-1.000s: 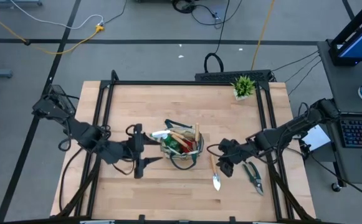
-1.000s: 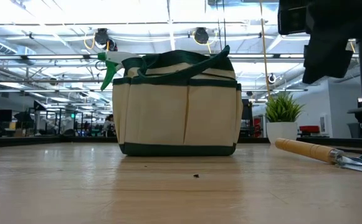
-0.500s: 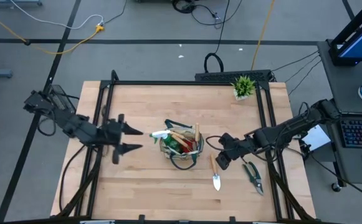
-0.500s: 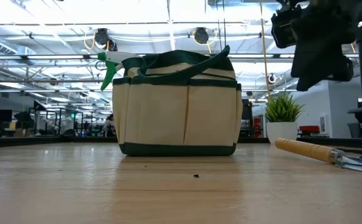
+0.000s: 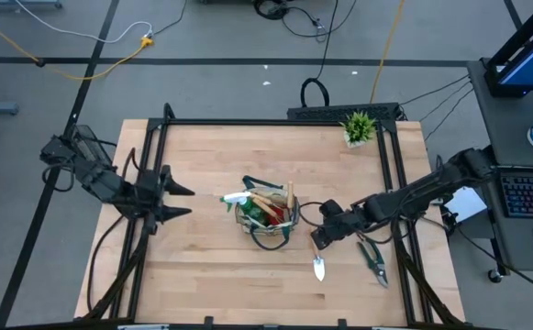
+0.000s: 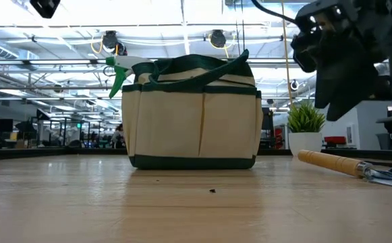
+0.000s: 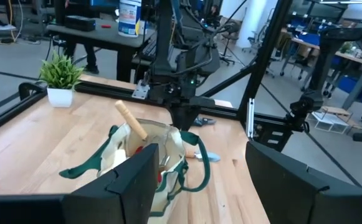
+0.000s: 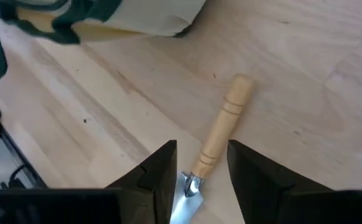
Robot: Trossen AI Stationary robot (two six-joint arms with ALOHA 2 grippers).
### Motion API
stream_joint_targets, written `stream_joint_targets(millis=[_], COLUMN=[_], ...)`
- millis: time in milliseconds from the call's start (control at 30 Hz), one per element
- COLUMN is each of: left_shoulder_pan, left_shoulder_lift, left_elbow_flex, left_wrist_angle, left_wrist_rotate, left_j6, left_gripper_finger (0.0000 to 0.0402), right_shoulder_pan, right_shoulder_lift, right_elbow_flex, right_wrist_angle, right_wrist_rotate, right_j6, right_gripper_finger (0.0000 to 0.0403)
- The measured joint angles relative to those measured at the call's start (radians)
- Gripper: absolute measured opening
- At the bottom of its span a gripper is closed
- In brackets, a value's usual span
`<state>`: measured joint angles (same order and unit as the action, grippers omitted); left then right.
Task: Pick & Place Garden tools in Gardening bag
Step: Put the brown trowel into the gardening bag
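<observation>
The gardening bag (image 5: 268, 220) stands mid-table on its base, holding a green spray bottle (image 5: 234, 197), wooden handles (image 5: 273, 196) and a red glove (image 5: 272, 216). A wooden-handled trowel (image 5: 316, 255) lies flat to the bag's right, with green-handled pruning shears (image 5: 372, 258) beyond it. My right gripper (image 8: 202, 148) hovers open over the trowel's handle (image 8: 221, 127), tilted downward, a finger on either side near the blade end, touching nothing. My left gripper (image 5: 182, 202) is open and empty at the table's left, pointing level at the bag (image 7: 146, 155).
A small potted plant (image 5: 359, 126) stands at the far right corner. Black frame rails run along the table's left (image 5: 147, 183) and right (image 5: 399, 183) sides. Bare wood lies in front of the bag (image 6: 196, 202).
My left gripper has drawn back from beside the bag toward the table's left edge, staying open and empty. My right gripper has rolled about its own axis and sunk a little toward the trowel's handle. The bag and the tools have stayed put.
</observation>
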<state>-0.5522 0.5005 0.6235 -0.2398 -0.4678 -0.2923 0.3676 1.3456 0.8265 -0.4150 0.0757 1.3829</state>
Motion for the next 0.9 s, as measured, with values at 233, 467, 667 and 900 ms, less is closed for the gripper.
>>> stream_joint_targets(millis=[233, 467, 667, 900], left_shoulder_pan=[0.001, 0.000, 0.000, 0.001], left_shoulder_lift=[-0.042, -0.051, -0.051, -0.051], left_elbow_flex=[-0.007, -0.007, -0.007, -0.007], left_wrist_angle=[-0.038, -0.051, -0.058, -0.077], left_wrist_rotate=[0.024, 0.032, 0.053, 0.053], left_j6=[0.001, 0.003, 0.007, 0.020], left_gripper_finger=[0.0243, 0.0243, 0.0243, 0.0243], right_shoulder_pan=[0.001, 0.001, 0.001, 0.003], right_shoulder_lift=[0.036, 0.045, 0.045, 0.045], right_elbow_flex=[0.000, 0.000, 0.000, 0.000], right_wrist_angle=[0.002, 0.045, 0.044, 0.044], right_wrist_rotate=[0.000, 0.003, 0.003, 0.006], right_j6=[0.049, 0.056, 0.079, 0.105], right_gripper_finger=[0.0132, 0.0132, 0.0132, 0.0132])
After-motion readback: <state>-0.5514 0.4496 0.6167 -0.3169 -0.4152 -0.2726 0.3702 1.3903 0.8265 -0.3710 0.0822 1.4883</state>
